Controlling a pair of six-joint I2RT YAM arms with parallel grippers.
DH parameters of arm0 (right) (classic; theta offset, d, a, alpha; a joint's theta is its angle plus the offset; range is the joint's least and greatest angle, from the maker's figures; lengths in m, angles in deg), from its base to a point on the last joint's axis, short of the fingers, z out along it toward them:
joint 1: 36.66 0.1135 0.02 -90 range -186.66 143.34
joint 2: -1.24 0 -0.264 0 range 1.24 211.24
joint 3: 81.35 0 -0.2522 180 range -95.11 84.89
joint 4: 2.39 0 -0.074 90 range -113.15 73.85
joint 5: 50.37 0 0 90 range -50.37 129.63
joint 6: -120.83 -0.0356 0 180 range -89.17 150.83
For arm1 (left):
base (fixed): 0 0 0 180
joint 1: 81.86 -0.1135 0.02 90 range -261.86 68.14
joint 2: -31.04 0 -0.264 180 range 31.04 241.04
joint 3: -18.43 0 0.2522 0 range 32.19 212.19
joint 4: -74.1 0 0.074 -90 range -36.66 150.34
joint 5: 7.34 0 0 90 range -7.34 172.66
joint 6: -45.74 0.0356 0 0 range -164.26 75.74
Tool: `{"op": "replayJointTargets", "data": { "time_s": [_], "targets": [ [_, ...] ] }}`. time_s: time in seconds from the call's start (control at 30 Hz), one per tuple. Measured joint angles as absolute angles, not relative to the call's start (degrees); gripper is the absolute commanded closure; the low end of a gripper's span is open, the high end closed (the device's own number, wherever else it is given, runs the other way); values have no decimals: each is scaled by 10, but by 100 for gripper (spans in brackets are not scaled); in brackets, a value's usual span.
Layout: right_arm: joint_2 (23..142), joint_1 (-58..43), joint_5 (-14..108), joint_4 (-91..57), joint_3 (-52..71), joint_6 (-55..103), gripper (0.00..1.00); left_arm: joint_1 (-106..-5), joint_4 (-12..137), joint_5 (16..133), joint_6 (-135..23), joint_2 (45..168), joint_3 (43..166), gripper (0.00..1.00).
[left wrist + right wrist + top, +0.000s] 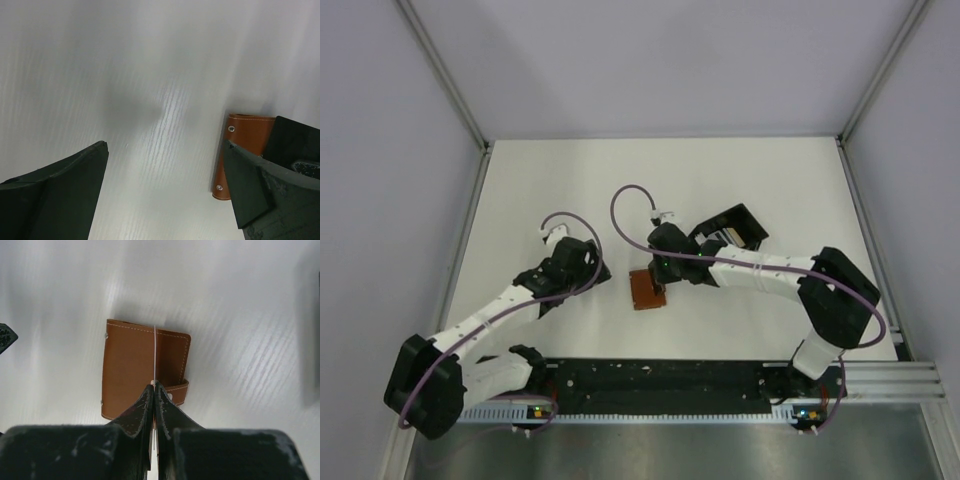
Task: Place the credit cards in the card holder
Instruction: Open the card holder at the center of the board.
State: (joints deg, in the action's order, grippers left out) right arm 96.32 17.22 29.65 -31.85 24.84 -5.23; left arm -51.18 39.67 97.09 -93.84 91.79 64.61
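The wallet lies flat on the table near its middle, brown outer leather up. Its short tab is folded round one edge. None of its inner pockets show, and no card can be seen inside it.

The right gripper is pinched tight on one card. The card is seen edge-on from the wrist as a thin pale line sticking out past the fingertips. It stands on edge directly over the wallet, crossing the leather from the tab side to the far edge. Whether its lower edge touches the leather cannot be told, and its face colour does not show.

The left gripper hangs over bare table just left of the wallet, its fingers spread wide with nothing between them. In its wrist view one end of the wallet shows just beside the right-hand finger.

The black box sits further back and to the right, behind the right arm and apart from the wallet. Some pale flat pieces stand in it, too small to count or name with certainty.
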Motion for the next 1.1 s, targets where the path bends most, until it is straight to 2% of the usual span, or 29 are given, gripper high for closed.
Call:
{"op": "replayJointTargets", "data": {
  "time_s": [0.3,0.7,0.83,0.97,1.1],
  "targets": [
    [919,172,266,-340,264,-51,100,-512,412,955,-933,943,645,4],
    [905,141,299,-333,301,-2,100,-512,475,875,-900,1002,635,19],
    [905,127,324,-332,303,20,100,-511,501,836,-886,1018,630,31],
    [905,113,360,-318,317,35,100,-510,522,802,-873,1042,630,53],
    [905,96,400,-306,334,37,100,-506,544,774,-862,1076,634,69]
  ]
}}
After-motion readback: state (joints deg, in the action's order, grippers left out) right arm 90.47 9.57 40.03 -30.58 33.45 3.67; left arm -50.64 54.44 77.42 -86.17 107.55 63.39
